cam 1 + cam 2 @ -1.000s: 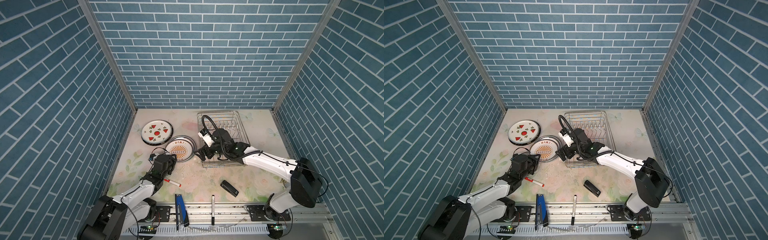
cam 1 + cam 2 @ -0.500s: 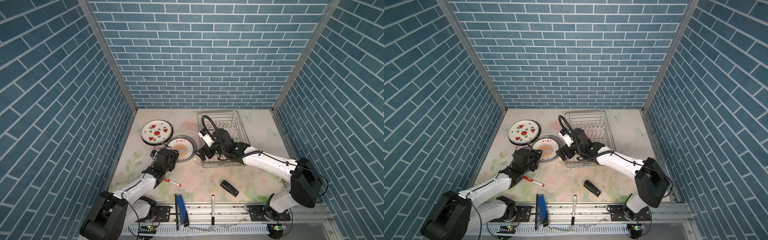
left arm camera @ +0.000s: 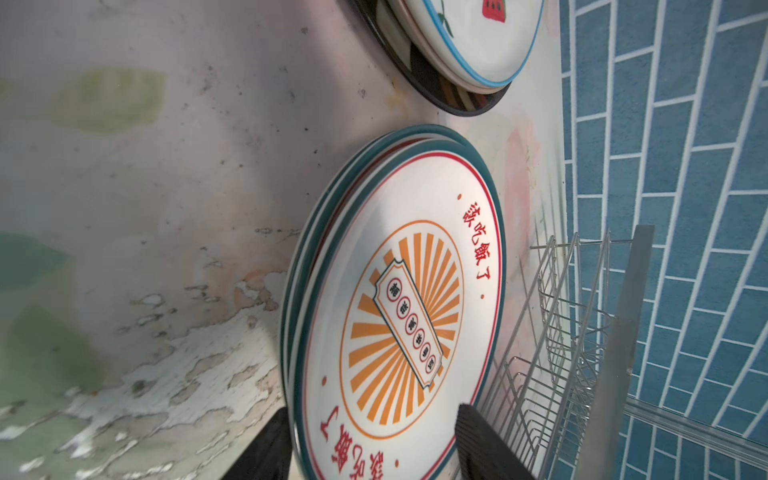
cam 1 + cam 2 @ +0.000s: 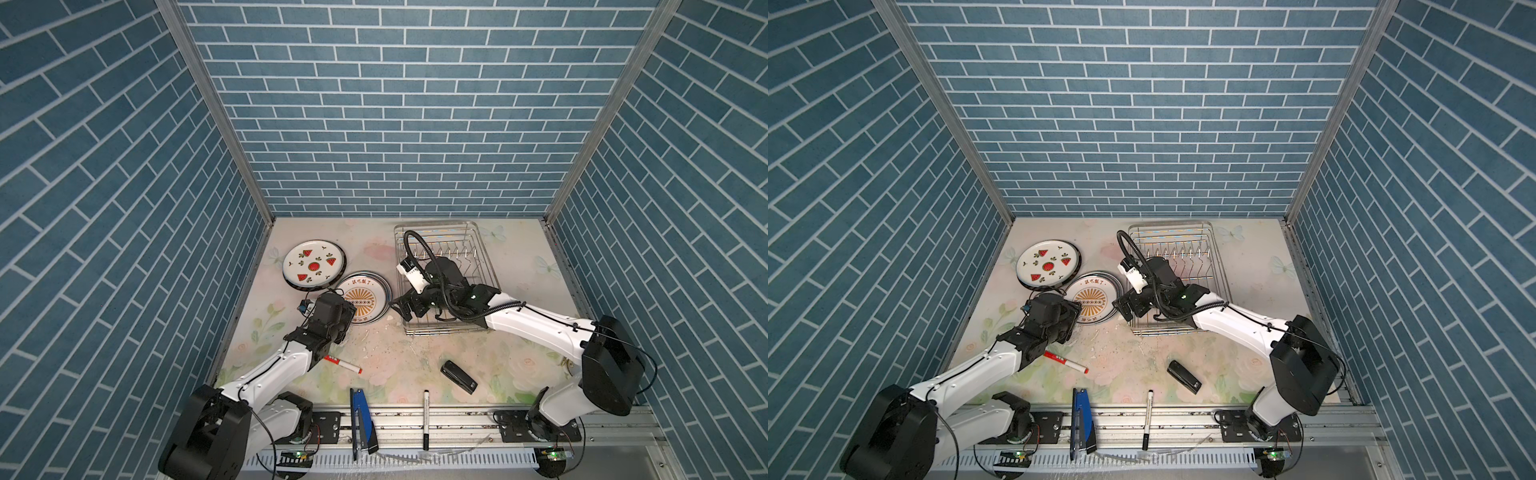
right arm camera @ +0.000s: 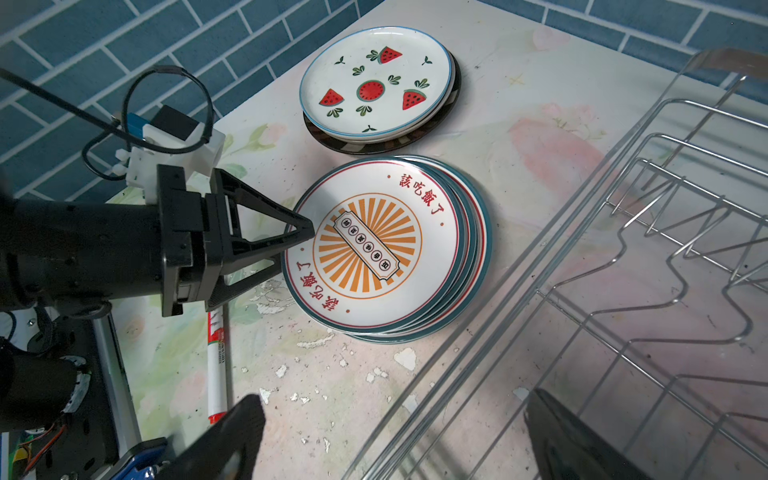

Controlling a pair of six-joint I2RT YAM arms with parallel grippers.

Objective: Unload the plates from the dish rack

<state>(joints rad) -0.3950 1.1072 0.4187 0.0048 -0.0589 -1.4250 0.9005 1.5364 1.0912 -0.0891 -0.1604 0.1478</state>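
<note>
By rack (image 4: 434, 225), plates (image 4: 368, 296) flat, face-up; L gripper (image 5: 295, 247) spread at rim, R gripper (image 5: 392, 415) spread

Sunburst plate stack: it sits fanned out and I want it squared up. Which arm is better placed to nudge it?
Left, probably. The left gripper is open, its fingers straddling the rim of the stack; the right gripper hangs open over a corner of the dish rack, apart from the stack.

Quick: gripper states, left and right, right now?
Left gripper: open, jaws either side of the top sunburst plate rim.
Right gripper: open, empty, at the dish rack.
</note>
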